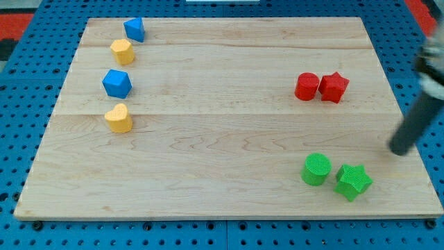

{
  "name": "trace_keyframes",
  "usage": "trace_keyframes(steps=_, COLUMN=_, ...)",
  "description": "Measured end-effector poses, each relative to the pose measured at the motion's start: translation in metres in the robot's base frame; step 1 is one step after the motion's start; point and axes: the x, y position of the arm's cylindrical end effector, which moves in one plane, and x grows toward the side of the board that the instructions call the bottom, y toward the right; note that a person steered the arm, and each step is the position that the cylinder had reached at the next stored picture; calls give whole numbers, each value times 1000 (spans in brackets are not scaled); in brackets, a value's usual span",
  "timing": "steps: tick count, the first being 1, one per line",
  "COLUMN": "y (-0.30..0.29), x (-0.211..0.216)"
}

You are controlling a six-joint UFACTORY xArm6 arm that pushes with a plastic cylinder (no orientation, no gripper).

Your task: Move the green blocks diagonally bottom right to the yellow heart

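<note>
Looking like lab or robotics test bench: pale wooden board [229,139] lying on blue perforated plate [28,83] filling frame edges; red patches showing in upper corners, too blurred for identifying.

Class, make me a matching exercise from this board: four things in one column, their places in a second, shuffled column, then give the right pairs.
Things
1. green star
2. yellow heart
3. red star
4. my tip

Places
A. view's left, below a blue block
B. view's bottom right, right of the green cylinder
C. above and right of the green blocks, touching neither
D. view's right, beside the red cylinder

Pairs: 1-B, 2-A, 3-D, 4-C
</note>
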Motion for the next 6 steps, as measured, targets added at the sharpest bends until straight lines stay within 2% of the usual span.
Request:
trace_keyframes(steps=1, y=-38, x=62)
trace_keyframes(steps=2, y=-86, x=50)
trace_keyframes(steps=4, y=-191, x=-6)
trace_keyframes(steps=6, y=-331, x=5)
